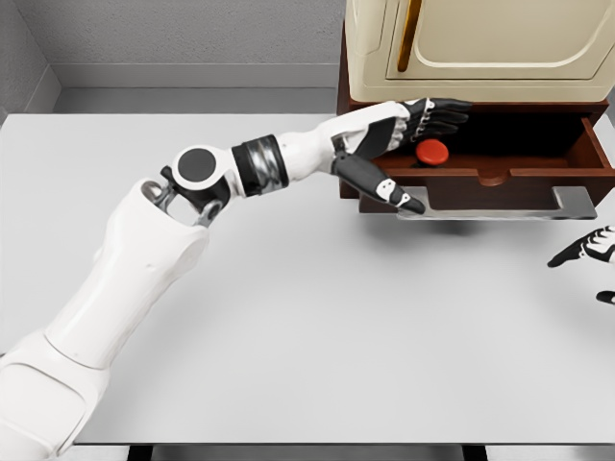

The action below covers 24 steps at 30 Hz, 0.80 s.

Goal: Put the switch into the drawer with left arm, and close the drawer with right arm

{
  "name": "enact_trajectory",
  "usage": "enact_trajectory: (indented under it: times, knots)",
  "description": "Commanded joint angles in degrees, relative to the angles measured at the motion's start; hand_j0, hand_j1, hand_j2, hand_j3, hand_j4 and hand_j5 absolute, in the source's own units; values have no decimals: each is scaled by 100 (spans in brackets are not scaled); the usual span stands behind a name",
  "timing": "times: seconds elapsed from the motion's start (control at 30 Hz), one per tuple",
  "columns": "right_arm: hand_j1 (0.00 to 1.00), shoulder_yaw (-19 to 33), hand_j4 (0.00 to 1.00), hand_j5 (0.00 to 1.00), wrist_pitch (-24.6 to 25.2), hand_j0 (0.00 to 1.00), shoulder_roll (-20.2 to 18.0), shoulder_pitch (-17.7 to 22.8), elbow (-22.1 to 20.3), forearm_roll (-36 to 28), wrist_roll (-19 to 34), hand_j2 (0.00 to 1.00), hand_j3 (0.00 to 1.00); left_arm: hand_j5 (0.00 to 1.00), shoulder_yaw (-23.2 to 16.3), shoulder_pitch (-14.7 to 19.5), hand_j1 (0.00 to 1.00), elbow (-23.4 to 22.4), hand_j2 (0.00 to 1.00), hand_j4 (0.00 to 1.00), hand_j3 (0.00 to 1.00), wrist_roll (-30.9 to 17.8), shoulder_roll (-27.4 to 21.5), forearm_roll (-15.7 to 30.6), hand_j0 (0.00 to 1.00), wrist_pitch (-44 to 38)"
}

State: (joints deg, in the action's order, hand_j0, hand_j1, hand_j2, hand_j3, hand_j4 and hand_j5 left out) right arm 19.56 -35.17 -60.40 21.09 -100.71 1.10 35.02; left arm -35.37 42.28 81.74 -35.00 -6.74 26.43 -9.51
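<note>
The switch [432,152], a red round button on a dark base, lies inside the open brown drawer [500,176] at its left end. My left hand [415,144] hovers over the drawer's left part, fingers spread and holding nothing, thumb hanging down past the drawer front. The switch sits just below its fingers, apart from them. My right hand [588,252] shows at the right edge of the table, below the drawer's grey handle [500,208], with its fingers relaxed and holding nothing.
A cream cabinet [480,48] with a brass handle stands above the drawer at the back right. The white table [288,317] stretches in front, and a grey wall runs behind it.
</note>
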Motion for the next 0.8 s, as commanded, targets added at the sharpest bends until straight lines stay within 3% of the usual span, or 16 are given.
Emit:
enact_trajectory:
  times: [0.0, 0.3, 0.77]
  knots:
    - [75, -4, 75, 75, 17, 75, -7, 0, -2, -39, -2, 75, 75, 100, 13, 0, 100, 105, 100, 100, 100, 0, 24, -6, 100, 11]
    - [75, -22, 75, 75, 17, 75, -7, 9, -2, -22, -2, 75, 75, 100, -22, -106, 100, 96, 100, 100, 100, 0, -477, 46, 100, 2]
    - [75, -31, 75, 75, 17, 75, 2, 9, -2, -22, -2, 75, 75, 100, -75, -88, 100, 26, 100, 100, 100, 0, -249, 11, 100, -24]
